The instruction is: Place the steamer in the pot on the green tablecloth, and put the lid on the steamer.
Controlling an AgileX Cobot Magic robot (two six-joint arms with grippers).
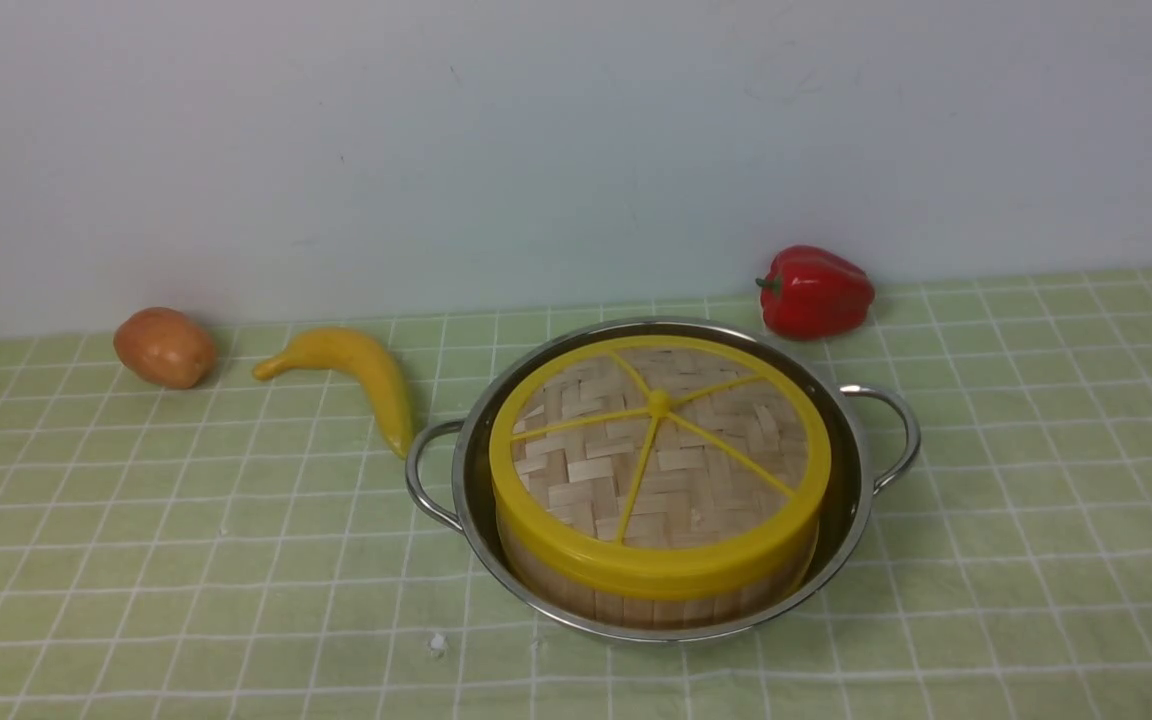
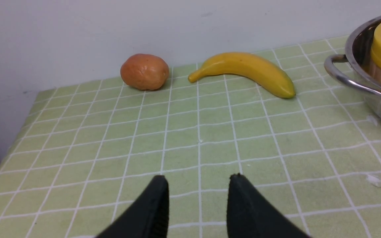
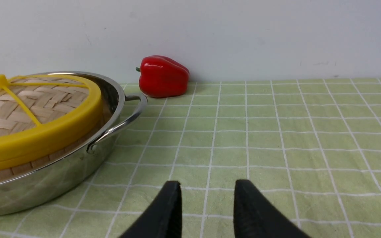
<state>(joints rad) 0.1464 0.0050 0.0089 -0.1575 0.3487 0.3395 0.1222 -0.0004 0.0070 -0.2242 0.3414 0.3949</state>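
Note:
The steel pot (image 1: pixel 841 500) stands on the green tablecloth (image 1: pixel 136 560) in the middle of the front view. The steamer (image 1: pixel 636 598) sits inside it; only its wooden wall shows below the lid. The lid (image 1: pixel 658 450), a woven disc with yellow rim and spokes, lies on top of the steamer. Neither arm shows in the front view. My left gripper (image 2: pixel 198 180) is open and empty over bare cloth, left of the pot (image 2: pixel 356 49). My right gripper (image 3: pixel 207 185) is open and empty over cloth, right of the pot (image 3: pixel 114 99) and lid (image 3: pixel 35 109).
A brown potato (image 1: pixel 165 346) and a yellow banana (image 1: pixel 351 366) lie at the back left. A red bell pepper (image 1: pixel 816 290) lies behind the pot at the right, by the white wall. The cloth's left edge shows in the left wrist view (image 2: pixel 21 129).

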